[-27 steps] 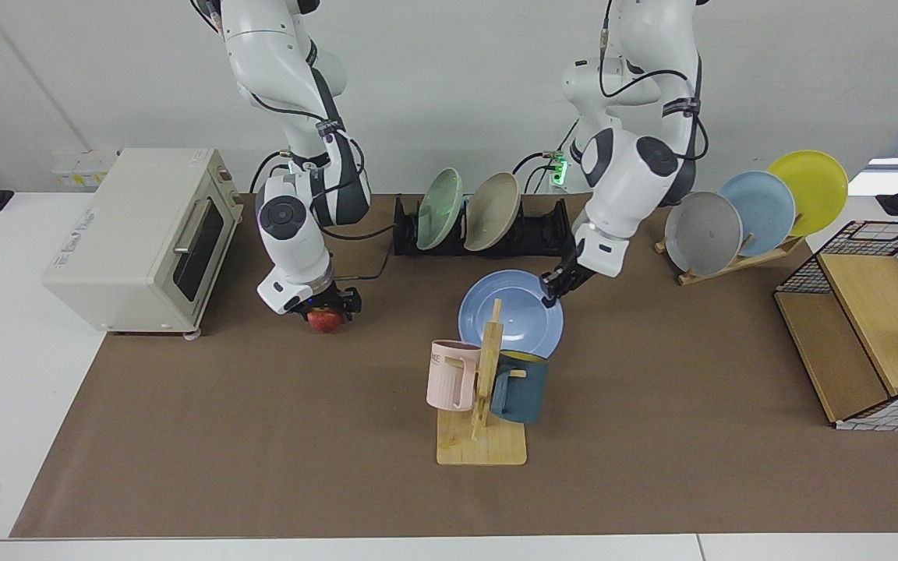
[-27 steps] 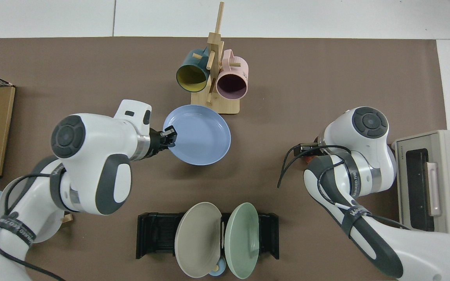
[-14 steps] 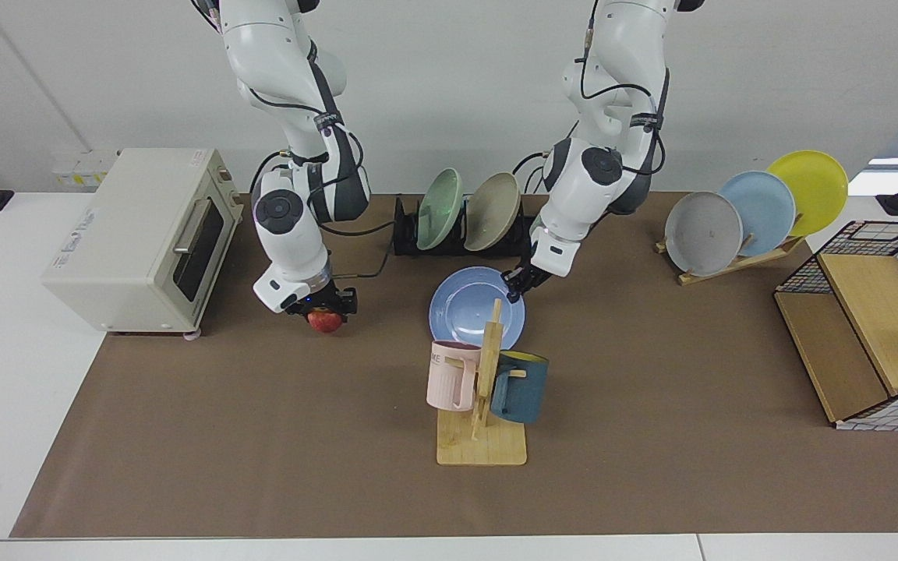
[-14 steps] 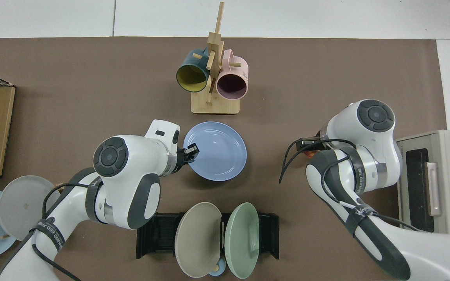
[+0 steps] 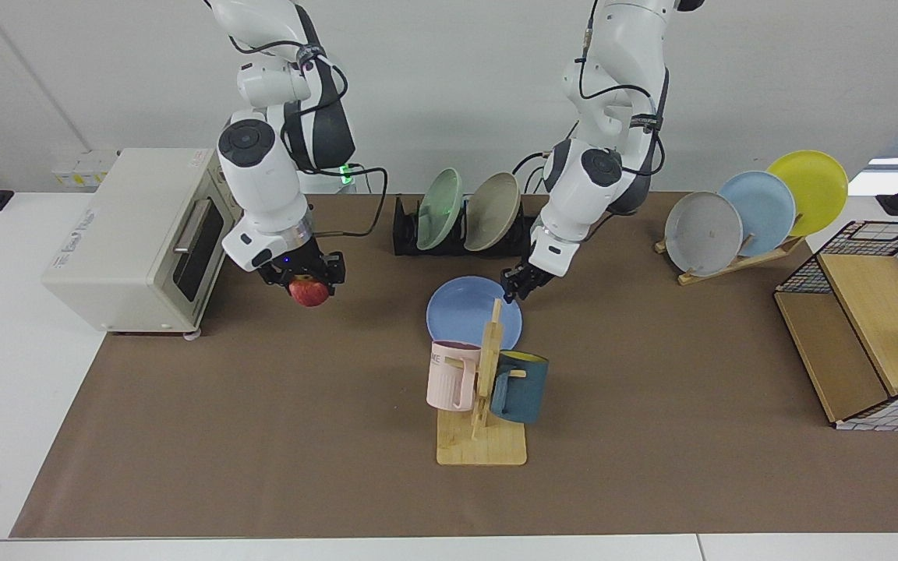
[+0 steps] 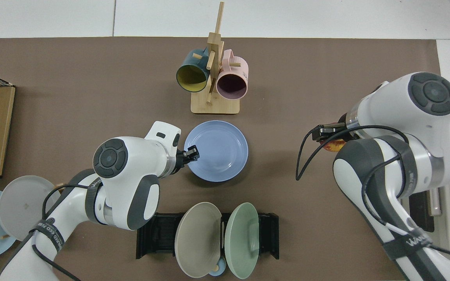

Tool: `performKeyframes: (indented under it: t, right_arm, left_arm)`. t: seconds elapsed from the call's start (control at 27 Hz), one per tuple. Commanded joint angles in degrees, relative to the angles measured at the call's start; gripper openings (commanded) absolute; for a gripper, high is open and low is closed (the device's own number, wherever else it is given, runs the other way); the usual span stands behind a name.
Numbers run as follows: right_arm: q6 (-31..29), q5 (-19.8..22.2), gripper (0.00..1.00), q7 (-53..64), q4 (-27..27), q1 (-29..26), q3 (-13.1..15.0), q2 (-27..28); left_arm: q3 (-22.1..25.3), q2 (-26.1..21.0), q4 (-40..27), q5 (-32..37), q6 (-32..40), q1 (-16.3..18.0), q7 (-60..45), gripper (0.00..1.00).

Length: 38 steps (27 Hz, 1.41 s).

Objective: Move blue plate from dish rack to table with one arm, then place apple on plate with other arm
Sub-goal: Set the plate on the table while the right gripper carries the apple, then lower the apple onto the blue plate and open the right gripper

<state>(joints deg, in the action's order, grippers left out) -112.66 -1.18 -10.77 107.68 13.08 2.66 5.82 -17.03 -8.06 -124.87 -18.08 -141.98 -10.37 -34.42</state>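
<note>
**Spotter:** Since a moment ago your right gripper (image 5: 305,274) has lifted almost straight up beside the cream toaster oven (image 5: 137,234), and the small red-and-yellow apple (image 5: 309,292) has come up with it. It now hangs clamped between the fingers, clear of the brown mat on the white-topped table (image 5: 262,436).

**Second:** And the plate?

**Spotter:** Your left gripper (image 5: 517,282) has brought the round matte periwinkle-blue plate (image 6: 219,150) down. It looks flat on the mat now, no longer tilted, just ahead of the fingertips on the side toward the wooden mug stand (image 5: 482,405) with its pink and teal mugs. The fingers sit at the plate's rim; you can't tell from either view whether they grip or have let go.

**Second:** So where does that leave you?

**Spotter:** The plate is out of the low black slotted dish rack (image 5: 550,230), which sits behind the left gripper holding only a green and a beige plate. I judge the first step all but done. You need the left gripper clear of the rim before the apple arrives. The plate lies well off to the side of the right gripper, toward the other arm, so a sideways carry and a gentle lowering are what's left.
</note>
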Motion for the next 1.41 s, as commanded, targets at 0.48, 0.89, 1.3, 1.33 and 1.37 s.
performKeyframes:
  t: [0.48, 0.89, 1.3, 1.33, 1.37]
  right_arm:
    - [0.3, 0.1, 0.00, 1.1, -1.3, 0.2, -0.5, -0.3]
    - [-2.9, 0.2, 0.00, -6.2, -1.6, 9.4, -1.0, 1.7]
    - [-5.5, -0.1, 0.00, -22.1, -5.0, 17.9, -1.0, 8.0]
    - [-6.7, -0.1, 0.00, -23.3, -5.2, 18.5, -1.0, 8.6]
    - [-7.7, -0.1, 0.00, -24.5, -5.2, 19.1, -1.0, 9.1]
  left_arm:
    - [0.5, 1.7, 12.0, 16.2, 24.8, 5.4, 3.5, 1.00]
    - [2.6, 3.3, 29.5, 18.9, 50.6, 12.6, 19.7, 1.00]
    - [12.5, 4.8, 34.8, 18.3, 55.4, 12.5, 27.8, 1.00]
    - [12.5, 5.5, 34.3, 18.3, 55.1, 12.2, 27.5, 1.00]
    - [12.5, 6.4, 33.0, 18.3, 54.5, 11.9, 27.0, 1.00]
